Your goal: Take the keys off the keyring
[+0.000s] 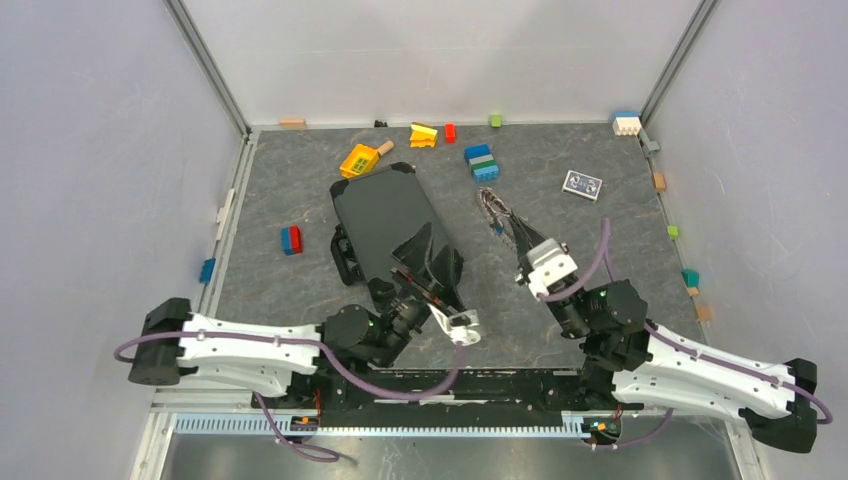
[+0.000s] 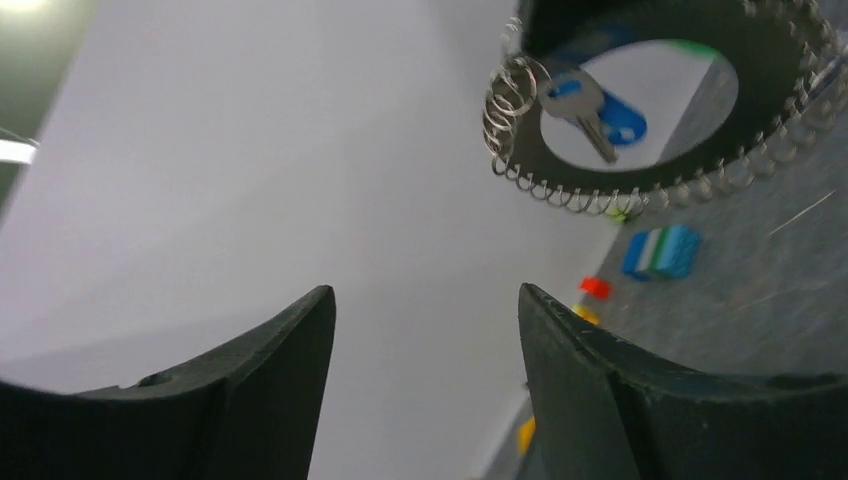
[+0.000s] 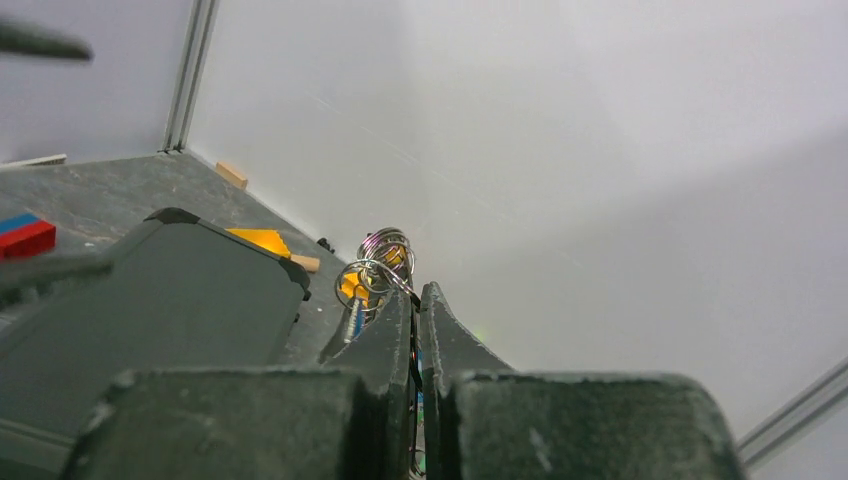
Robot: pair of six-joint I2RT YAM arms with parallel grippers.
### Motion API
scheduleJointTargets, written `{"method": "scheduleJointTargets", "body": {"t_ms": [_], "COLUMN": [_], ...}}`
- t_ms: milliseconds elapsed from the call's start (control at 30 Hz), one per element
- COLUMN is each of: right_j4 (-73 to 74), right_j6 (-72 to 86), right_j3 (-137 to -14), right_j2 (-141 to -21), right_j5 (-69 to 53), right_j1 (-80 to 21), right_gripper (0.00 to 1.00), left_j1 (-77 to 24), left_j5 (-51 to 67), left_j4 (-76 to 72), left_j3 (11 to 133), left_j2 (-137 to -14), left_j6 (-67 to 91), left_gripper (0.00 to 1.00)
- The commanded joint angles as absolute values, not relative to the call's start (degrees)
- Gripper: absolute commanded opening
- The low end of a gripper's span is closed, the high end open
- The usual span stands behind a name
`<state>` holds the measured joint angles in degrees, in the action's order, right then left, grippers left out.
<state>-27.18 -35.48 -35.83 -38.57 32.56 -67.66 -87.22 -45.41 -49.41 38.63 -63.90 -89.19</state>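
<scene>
The left gripper (image 2: 425, 292) is released, its jaws spread with nothing between them. It points toward the keyring (image 2: 560, 185), which hangs ahead and slightly to its right, apparently lifted off the table. A blue-headed key (image 2: 592, 112) dangles inside the loop, and small wire coils line its lower edge. The right gripper (image 3: 413, 292) is clenched on the ring's wire at its very fingertips. That hold looks thin, so a sideways tug from the left arm could probably slip the ring out and drop the whole bunch. The crowded loops also make it likely that the left jaws would close on several coils, or on the ring itself, rather than on one key. On the table, a red-and-blue brick (image 1: 291, 239) lies well to the left. A black case (image 1: 385, 215) sits close against the left arm and likely limits its swing. Stacked blue, white and green bricks (image 1: 483, 163) lie beyond the ring, and a patterned card (image 1: 582, 184) rests well apart on the right.
</scene>
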Motion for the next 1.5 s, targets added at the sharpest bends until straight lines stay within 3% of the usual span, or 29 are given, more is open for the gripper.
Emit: {"method": "scheduleJointTargets", "body": {"t_ms": [0,67,167,433,667,833,1100,1467], "right_j4": [-37.4,-39.5,-43.5,-47.1,-50.5,-49.7,-46.8,-44.7], "right_j6": [-47.9,-50.6,-53.6,-55.8,-53.7,-53.6,-54.0,-54.4], "right_j3": [-31.7,-29.7,-27.1,-27.8,-28.5,-28.6,-28.4,-27.9], "right_j2": [-35.4,-34.0,-32.3,-31.6,-31.9,-31.4,-30.3,-29.2], "right_j5": [22.9,20.3,16.1,9.2,7.3,6.4,5.0,3.1], "right_j1": [-67.6,-67.7,-67.6,-67.7,-67.7,-67.6,-67.7,-67.7], "right_gripper": [0.0,0.0,0.0,0.0,0.0,0.0,0.0,0.0], "left_j1": [-88.1,-88.1,-88.1,-88.1,-88.2,-88.1,-88.1,-88.1], "left_j5": [-38.9,-30.9,-23.9,-16.7,-22.6,-27.8,-27.9,-25.6], "left_j4": [-31.3,-27.7,-28.9,-31.3,-46.4,-58.6,-66.8,-67.5], "left_j3": [46.6,46.4,44.4,43.4,42.0,42.1,43.6,46.1], "left_j2": [-54.4,-49.9,-46.6,-50.3,-58.9,-64.2,-68.2,-70.8], "left_j6": [-51.2,-42.8,-35.9,-28.1,-30.9,-31.9,-30.9,-29.0], "left_gripper": [0.78,0.88,0.89,0.76,0.64,0.65,0.64,0.45]}}
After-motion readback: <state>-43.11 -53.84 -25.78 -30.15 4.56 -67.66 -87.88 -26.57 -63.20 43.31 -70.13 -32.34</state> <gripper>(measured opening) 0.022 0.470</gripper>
